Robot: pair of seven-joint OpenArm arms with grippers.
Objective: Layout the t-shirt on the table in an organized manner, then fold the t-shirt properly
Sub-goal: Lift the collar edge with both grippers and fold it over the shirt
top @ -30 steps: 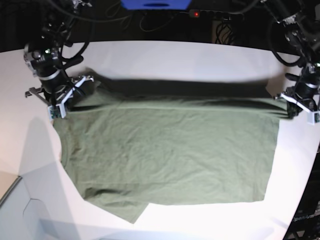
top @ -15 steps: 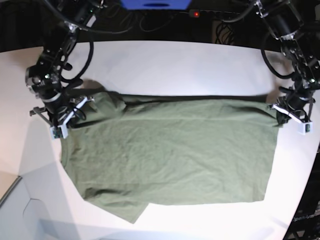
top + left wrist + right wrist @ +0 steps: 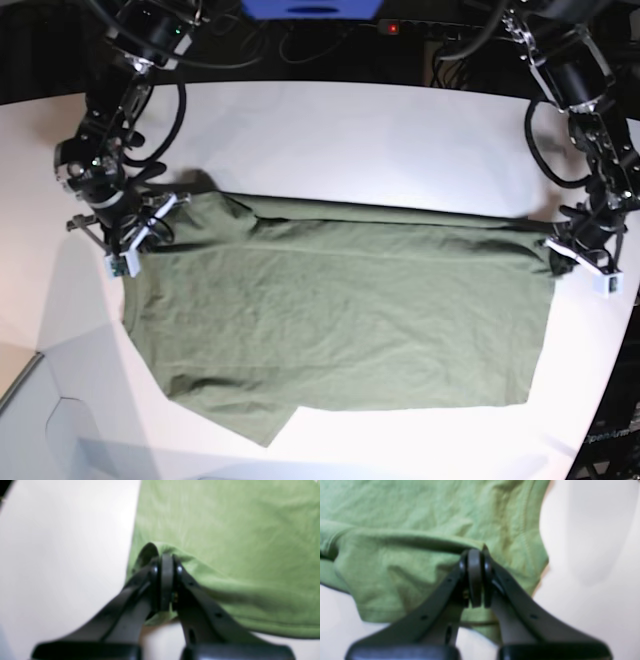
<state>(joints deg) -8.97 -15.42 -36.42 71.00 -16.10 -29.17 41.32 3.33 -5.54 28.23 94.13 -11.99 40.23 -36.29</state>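
Blue object (image 3: 312,8), black cables (image 3: 300,40) behind.

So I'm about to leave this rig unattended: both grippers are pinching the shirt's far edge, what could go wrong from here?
1. The left gripper holds only a small bunched corner of the t-shirt; it might slip out under pull.
2. The right gripper pinches a fold by the sleeve, so a crease may get locked in.
3. The near sleeve sits close to the table edge and could slide off.

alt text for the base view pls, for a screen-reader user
An olive-green t-shirt lies spread almost flat on a white table, far edge folded over in a band. The right gripper and the left gripper are each shut on a far corner, one at each side.
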